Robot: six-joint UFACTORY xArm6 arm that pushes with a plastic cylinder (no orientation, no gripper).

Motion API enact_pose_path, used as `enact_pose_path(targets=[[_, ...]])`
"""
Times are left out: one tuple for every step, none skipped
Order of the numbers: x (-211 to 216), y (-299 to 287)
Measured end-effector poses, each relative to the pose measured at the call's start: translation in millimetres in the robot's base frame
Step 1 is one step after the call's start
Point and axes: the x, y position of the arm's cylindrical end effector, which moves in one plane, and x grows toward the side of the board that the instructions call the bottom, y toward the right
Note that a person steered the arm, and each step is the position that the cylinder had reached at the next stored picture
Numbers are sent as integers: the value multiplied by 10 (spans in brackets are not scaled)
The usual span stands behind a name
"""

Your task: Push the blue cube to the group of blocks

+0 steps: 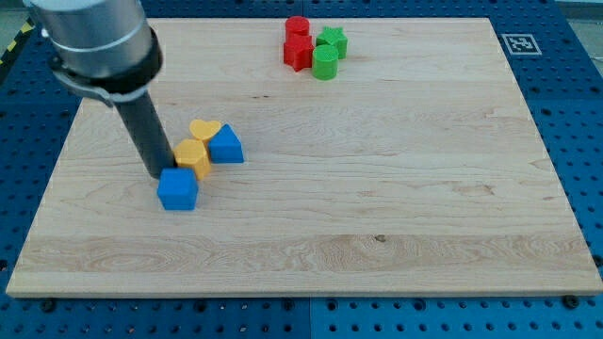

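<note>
A blue cube lies at the view's left on the wooden board. My tip rests against the cube's upper-left edge. Just above and to the right of the cube is a group: a yellow hexagonal block, a yellow heart block and a blue triangular block. The cube touches or nearly touches the yellow hexagonal block.
A second group sits at the view's top middle: a red cylinder, a red star block, a green star block and a green cylinder. A fiducial marker lies off the board's top right corner.
</note>
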Motion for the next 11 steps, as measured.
enact_pose_path(targets=[[243, 46], [455, 32], [743, 23], [963, 23], [1091, 192], [1092, 543], [1092, 542], [1089, 406], [991, 308], [867, 477], [674, 588]])
